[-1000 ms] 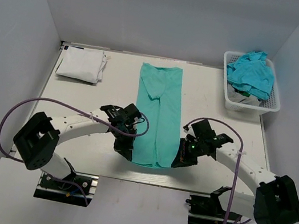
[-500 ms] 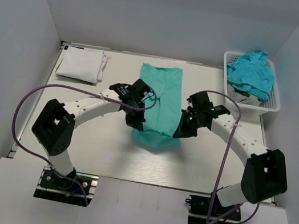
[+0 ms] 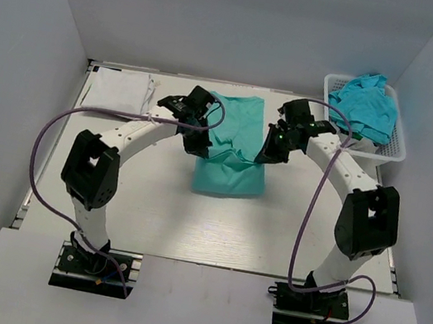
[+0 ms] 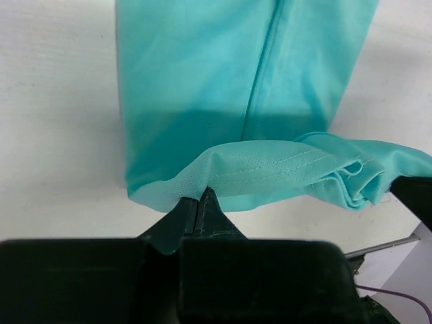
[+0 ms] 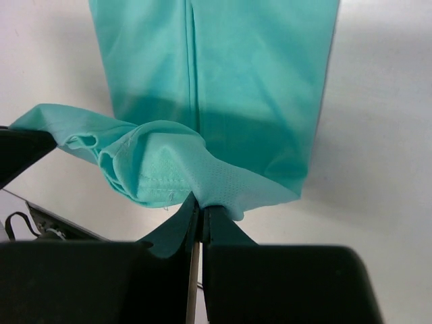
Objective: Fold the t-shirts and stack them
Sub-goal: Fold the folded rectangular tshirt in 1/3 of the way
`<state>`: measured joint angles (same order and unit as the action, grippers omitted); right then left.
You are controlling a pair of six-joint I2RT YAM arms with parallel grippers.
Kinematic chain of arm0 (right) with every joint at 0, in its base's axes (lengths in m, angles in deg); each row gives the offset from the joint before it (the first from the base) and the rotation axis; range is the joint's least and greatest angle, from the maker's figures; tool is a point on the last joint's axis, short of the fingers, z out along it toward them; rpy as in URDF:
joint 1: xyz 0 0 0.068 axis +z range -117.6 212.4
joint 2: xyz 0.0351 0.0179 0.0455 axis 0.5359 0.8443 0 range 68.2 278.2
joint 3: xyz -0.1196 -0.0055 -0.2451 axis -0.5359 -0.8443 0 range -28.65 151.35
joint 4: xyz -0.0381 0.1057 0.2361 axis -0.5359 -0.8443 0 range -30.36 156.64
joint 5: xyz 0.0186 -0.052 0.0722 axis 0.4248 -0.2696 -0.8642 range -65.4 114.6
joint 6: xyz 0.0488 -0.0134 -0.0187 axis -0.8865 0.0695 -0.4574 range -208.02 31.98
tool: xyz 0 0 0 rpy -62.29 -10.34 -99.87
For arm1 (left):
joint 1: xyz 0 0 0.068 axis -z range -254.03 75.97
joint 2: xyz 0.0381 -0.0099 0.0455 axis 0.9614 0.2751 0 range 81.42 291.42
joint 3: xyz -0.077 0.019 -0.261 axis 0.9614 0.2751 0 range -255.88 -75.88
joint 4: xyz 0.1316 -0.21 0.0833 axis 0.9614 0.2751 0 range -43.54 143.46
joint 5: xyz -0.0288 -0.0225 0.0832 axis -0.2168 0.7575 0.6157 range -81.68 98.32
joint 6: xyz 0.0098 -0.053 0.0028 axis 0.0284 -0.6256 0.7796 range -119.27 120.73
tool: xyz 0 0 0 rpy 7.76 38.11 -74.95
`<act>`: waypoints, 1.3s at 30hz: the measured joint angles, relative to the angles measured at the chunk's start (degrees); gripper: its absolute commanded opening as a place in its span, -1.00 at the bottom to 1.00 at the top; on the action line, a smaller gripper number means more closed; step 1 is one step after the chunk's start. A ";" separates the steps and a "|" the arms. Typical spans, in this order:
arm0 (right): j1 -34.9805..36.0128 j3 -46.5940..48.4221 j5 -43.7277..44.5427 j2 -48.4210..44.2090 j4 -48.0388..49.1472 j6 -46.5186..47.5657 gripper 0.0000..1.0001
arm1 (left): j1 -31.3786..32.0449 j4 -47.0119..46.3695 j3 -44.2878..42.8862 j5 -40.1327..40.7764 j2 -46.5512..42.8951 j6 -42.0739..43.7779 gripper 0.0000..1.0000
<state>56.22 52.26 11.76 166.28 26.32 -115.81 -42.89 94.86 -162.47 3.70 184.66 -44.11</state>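
Note:
A teal t-shirt, folded into a long strip, lies mid-table with its near end doubled back over itself. My left gripper is shut on the hem's left corner and holds it above the strip. My right gripper is shut on the hem's right corner. The lifted hem sags between them. A folded white t-shirt lies at the far left. More teal t-shirts are heaped in the basket.
A white lattice basket stands at the far right corner. Grey walls close in the table on three sides. Purple cables loop off both arms.
Both grippers have carried the strip's near end away from the table's front edge towards the far end, doubling the teal t-shirt over itself. Both arms have stretched out.

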 measured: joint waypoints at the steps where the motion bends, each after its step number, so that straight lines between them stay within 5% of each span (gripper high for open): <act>1: -0.28 0.94 -0.17 1.03 0.07 0.22 -1.00 | -0.33 0.04 -0.87 0.00 1.09 0.33 -1.00; 30: -4.44 12.96 -3.48 19.54 8.74 2.21 -1.00 | -7.39 -6.47 -9.55 -3.34 15.02 3.58 -1.00; 31: -4.70 13.60 -3.37 20.31 8.96 1.95 -1.00 | -7.58 -6.45 -10.12 -3.41 15.80 3.65 -0.87; 32: -4.98 14.10 -3.34 21.00 9.46 1.73 -0.38 | -7.78 -6.47 -10.93 -3.52 16.76 3.67 -0.60; 34: -5.46 14.62 -3.41 22.18 10.80 1.33 0.56 | -8.24 -6.95 -12.17 -3.37 18.43 4.46 0.40; 35: -5.77 15.04 -3.65 22.95 11.43 1.77 0.81 | -8.52 -6.93 -12.81 -3.23 19.21 4.28 0.99; 39: -6.51 20.59 -4.63 26.51 12.07 4.57 0.81 | -9.64 -5.14 -18.95 -1.44 22.18 5.22 1.00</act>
<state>49.70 72.85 7.13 192.79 38.39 -111.24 -52.53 89.73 -181.42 2.26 206.84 -38.88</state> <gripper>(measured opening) 0.901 0.990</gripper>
